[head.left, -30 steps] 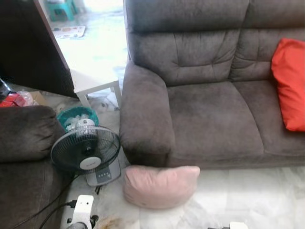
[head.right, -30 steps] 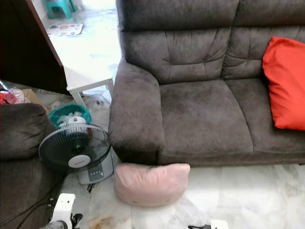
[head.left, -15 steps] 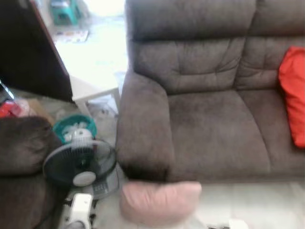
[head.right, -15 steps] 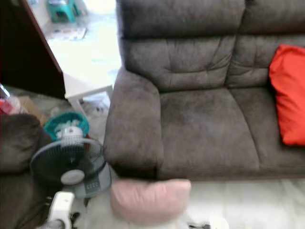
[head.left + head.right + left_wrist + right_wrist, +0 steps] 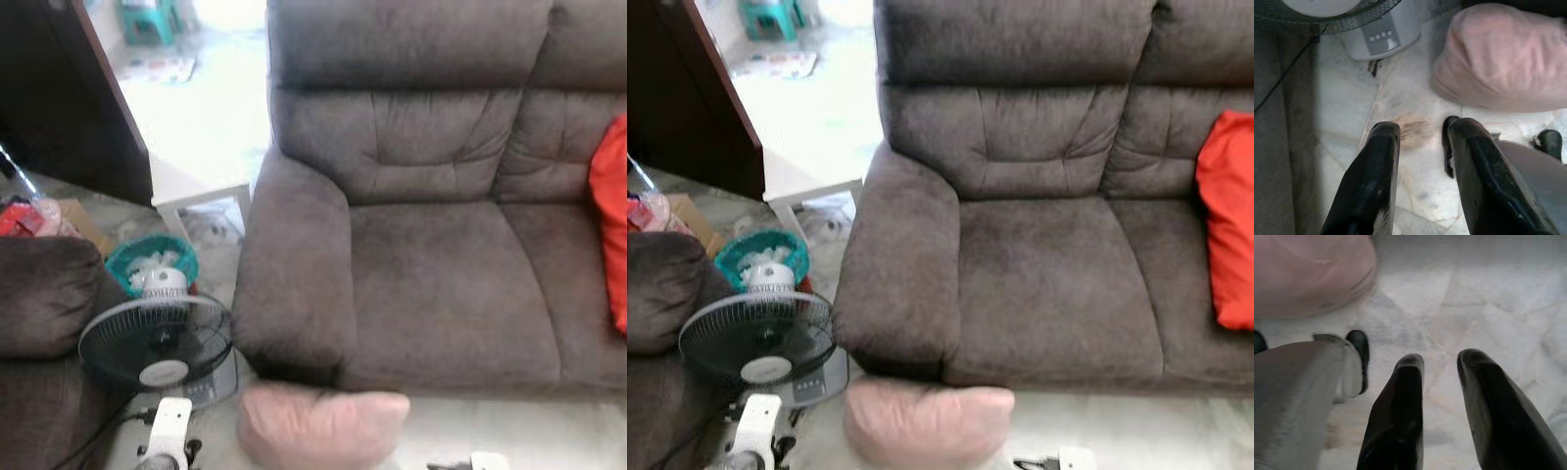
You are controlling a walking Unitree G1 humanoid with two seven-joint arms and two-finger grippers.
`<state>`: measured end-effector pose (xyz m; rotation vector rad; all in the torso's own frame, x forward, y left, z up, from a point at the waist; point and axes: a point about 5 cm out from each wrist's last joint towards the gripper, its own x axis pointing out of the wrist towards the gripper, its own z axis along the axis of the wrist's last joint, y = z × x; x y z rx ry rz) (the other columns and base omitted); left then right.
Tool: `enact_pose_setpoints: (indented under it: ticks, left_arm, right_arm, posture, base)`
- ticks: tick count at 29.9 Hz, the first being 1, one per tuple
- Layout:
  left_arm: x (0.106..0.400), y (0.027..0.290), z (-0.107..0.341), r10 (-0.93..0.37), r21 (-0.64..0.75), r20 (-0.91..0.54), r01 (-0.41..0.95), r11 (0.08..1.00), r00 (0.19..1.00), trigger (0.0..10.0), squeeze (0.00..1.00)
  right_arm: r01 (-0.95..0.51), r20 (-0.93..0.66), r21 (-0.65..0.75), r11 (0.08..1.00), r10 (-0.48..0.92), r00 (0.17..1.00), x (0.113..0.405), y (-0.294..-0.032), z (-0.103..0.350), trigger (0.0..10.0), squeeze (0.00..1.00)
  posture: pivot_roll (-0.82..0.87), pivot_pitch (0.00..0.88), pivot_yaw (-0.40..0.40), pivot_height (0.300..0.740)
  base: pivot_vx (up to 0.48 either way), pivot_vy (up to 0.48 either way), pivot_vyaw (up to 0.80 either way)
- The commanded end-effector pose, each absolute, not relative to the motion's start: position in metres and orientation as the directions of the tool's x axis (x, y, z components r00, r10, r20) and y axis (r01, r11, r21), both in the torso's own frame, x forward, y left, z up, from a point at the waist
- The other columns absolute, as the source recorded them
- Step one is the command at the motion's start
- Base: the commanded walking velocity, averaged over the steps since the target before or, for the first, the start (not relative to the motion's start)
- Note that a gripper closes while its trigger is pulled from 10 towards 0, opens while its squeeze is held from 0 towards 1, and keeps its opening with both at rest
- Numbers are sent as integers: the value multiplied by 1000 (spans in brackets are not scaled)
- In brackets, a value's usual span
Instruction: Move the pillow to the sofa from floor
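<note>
Pillow (image 5: 321, 427): pink, on the floor against the sofa (image 5: 441, 284) front below its arm, likely light, soft and squashy, best pinched at both ends; my left hand (image 5: 1418, 134) and right hand (image 5: 1442, 362), fingers apart, empty, hanging near it.

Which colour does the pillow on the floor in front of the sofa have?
The pillow is pale pink; the right eye view shows it best.

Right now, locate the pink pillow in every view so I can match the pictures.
Left eye view: pink pillow bottom centre, on the floor against the sofa.
Right eye view: bottom centre-left.
Left wrist view: upper right.
Right wrist view: upper left.
Shared landmark: the fan beside it.
</note>
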<state>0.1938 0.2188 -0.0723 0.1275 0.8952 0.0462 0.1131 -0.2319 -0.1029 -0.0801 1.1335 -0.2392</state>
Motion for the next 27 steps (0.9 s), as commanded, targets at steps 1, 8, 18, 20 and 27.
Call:
enact_pose_setpoints:
  ticks: [1,8,18,20,27]
  left_arm:
    - [194,224,-70,129,161,-754,-10,987,644,10000,0]
    - [237,222,-36,163,177,-513,-81,981,843,10000,0]
    - [255,225,4,148,235,-196,-100,967,969,10000,0]
    - [255,225,7,140,236,-168,-98,967,976,10000,0]
    - [254,221,38,119,232,10,-118,966,993,10000,0]
  right_arm:
    - [146,-894,-178,973,-222,389,109,-230,-105,10000,0]
    - [141,-894,-177,974,-219,391,108,-231,-105,10000,0]
    - [195,-846,-153,969,-230,481,115,-232,-100,10000,0]
    - [199,-832,-154,968,-236,501,117,-232,-99,10000,0]
    - [275,-751,-104,956,-257,608,125,-234,-92,10000,0]
  posture:
    - [139,95,-2,740]
    - [151,98,-2,740]
    - [157,96,-8,740]
    - [148,93,-6,740]
    - [140,93,-8,740]
  base:
    - [0,0,0]
    - [0,0,0]
    - [0,0,0]
    - [0,0,0]
    - [0,0,0]
